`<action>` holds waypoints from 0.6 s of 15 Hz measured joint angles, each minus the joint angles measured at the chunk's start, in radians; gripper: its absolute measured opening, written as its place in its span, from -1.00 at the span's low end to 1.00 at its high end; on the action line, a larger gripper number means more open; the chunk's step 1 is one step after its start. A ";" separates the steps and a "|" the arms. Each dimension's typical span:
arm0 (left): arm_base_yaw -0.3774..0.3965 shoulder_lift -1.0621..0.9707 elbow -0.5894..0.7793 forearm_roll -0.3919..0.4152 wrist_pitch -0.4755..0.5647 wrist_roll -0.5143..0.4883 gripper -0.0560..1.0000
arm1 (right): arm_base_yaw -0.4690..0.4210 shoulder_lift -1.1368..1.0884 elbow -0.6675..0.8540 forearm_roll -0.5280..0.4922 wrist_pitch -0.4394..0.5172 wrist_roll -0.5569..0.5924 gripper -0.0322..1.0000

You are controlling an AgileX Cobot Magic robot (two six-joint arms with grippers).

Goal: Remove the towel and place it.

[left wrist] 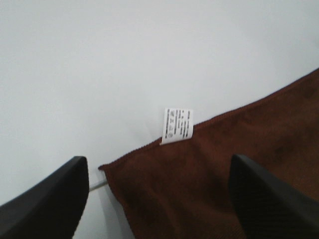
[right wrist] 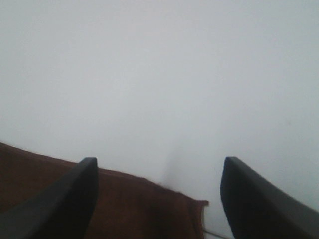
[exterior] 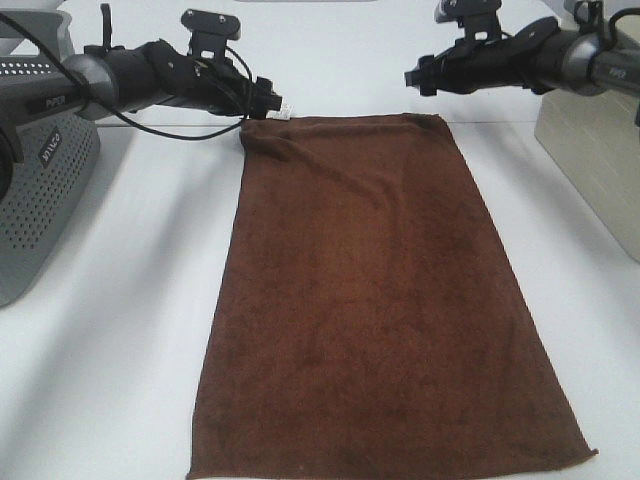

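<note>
On the left, the left gripper (exterior: 272, 106) hangs at the far left corner of the towel (exterior: 375, 310), just over the place where the small white tag (left wrist: 177, 125) sticks out from the hem. Its jaws stand apart, one on each side of the corner, and they hold nothing. The towel lies flat and spread out on the white table (exterior: 110, 350), with its long side running from the far edge toward the camera. Only a soft fold shows near the tagged corner.

The step in hand seems to be the drawing away from the two far corners after laying out the towel. To do it well, each gripper should come down until one finger slides under the hem and then close on the cloth itself, not on the tag alone, because terry cloth is thick and can slip.

On the right, the right gripper (exterior: 415, 76) is above the other far corner, a little higher and apart from the cloth, with its jaws also apart and empty.

There is free table on both sides of the towel. The grey perforated basket (exterior: 45, 190) on the left and the beige box (exterior: 595, 160) on the right stand near the far corners, so the grippers should keep clear of them as they draw away.
</note>
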 joint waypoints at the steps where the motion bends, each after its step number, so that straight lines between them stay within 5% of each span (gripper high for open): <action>1: 0.000 -0.026 0.000 0.000 0.012 -0.012 0.54 | -0.001 -0.041 0.000 0.000 0.066 0.009 0.37; 5: 0.006 -0.166 0.000 0.006 0.299 -0.042 0.59 | 0.000 -0.234 0.000 -0.148 0.443 0.225 0.62; 6: 0.024 -0.262 0.000 0.046 0.518 -0.123 0.59 | 0.000 -0.346 0.000 -0.305 0.652 0.366 0.67; 9: 0.073 -0.409 -0.004 0.186 0.769 -0.324 0.60 | 0.000 -0.525 0.000 -0.527 0.884 0.600 0.69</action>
